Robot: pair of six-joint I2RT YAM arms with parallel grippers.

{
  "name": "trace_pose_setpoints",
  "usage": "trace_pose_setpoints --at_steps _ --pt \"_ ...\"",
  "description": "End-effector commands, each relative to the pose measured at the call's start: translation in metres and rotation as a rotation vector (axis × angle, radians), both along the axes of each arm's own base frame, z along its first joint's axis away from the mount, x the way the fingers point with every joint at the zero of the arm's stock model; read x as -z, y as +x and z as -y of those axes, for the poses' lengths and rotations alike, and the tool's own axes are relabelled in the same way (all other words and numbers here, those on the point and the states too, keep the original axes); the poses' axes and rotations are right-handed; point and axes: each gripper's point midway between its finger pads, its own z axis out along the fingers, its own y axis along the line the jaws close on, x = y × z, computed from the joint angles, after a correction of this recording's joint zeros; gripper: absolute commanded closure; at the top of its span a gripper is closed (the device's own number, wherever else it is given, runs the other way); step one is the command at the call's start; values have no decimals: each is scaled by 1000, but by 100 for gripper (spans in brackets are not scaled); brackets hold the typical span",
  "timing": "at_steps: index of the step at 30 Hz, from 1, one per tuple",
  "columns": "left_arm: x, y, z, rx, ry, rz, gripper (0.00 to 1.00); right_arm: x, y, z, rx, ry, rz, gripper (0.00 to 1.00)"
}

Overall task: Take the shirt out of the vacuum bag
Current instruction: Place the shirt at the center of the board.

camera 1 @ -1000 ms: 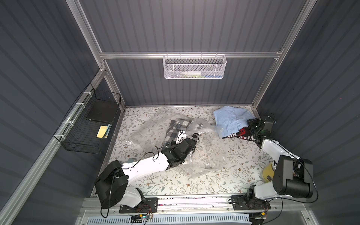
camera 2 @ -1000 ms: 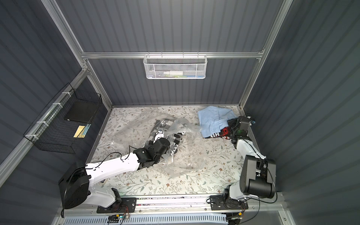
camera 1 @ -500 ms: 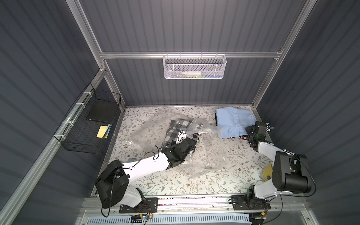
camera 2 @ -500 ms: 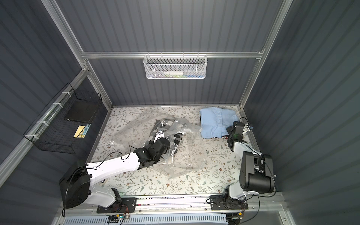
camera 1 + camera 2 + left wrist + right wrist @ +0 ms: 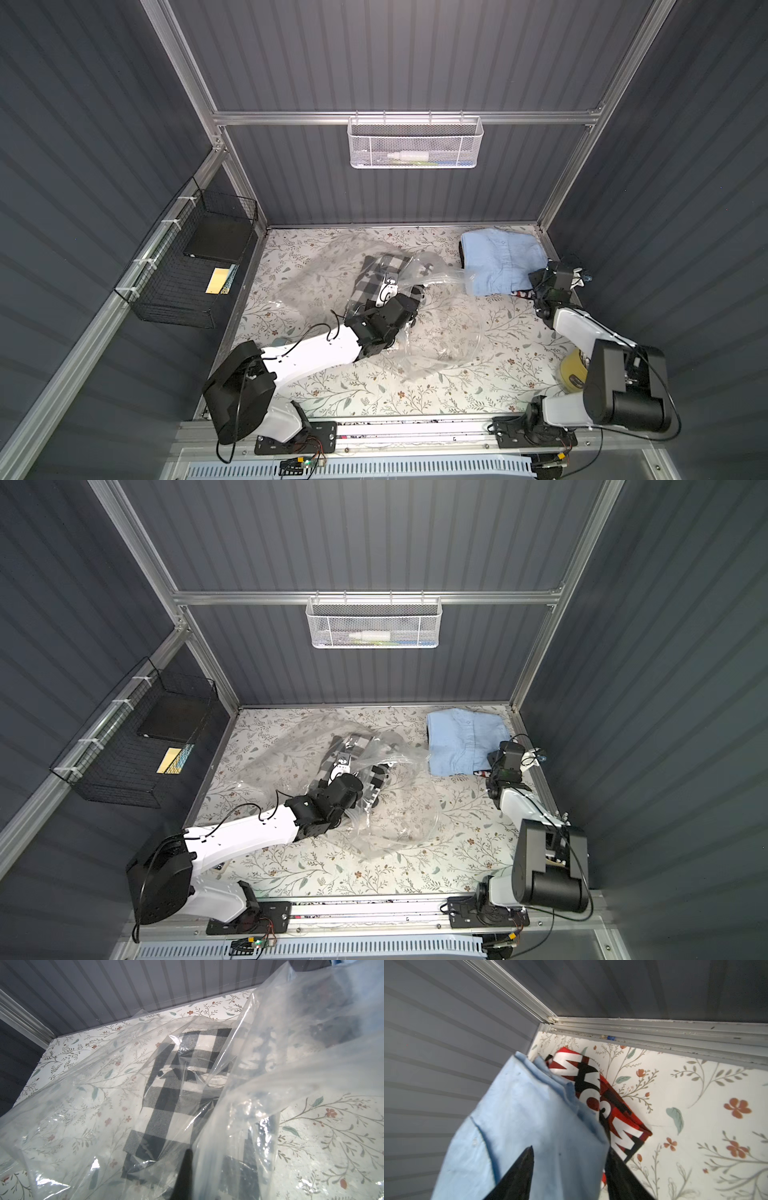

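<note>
Right wrist view looks along the right gripper (image 5: 570, 1150). Its two dark fingers stand well parted, and the blue shirt (image 5: 519, 1115) lies across the gap unpinched. In both top views the right arm (image 5: 577, 328) runs from its base at the near right along the wall to the far right corner, with its wrist low over that shirt's near edge. The left arm (image 5: 311, 353) stretches low and slantwise from the near left to the middle of the floral table (image 5: 415, 395), its wrist among the folds of the vacuum bag (image 5: 440, 336). The left wrist view shows the left gripper (image 5: 186, 1159) as one dark tip, jaws together, pinching a fold of bag film that rises from it.

The blue shirt lies outside the bag in the far right corner, and the bag's edge just reaches its near left corner. Only the right wrist view shows clearly the red, black and white printed garment (image 5: 593, 1088) under the blue one; a top view gives a mere sliver of it (image 5: 521, 293). The left wrist view shows the checked shirt (image 5: 172, 1093) inside the bag, seen through the film. The top views alone show the bag's whole crumpled spread.

Count: two arms, one bag, three garments, one white mesh basket (image 5: 413, 141) and one black wire basket (image 5: 195, 266).
</note>
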Motion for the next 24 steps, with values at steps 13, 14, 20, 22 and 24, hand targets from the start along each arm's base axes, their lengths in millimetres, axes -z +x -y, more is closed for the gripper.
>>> trace_pose_setpoints --at_steps 13,14,20,22,24 --pt "-13 2 5 9 -54 9 100 -70 42 -80 -318 52 153 40" --pt "-15 1 4 8 -64 11 100 -70 52 -90 -358 57 152 40" --pt "-31 -1 2 8 -105 27 100 -22 97 -107 -423 77 66 40" --pt "-34 -3 0 8 -113 29 100 2 105 -107 -428 70 18 40" --pt "-34 -4 -1 10 -114 29 100 28 110 -103 -410 63 -47 40"
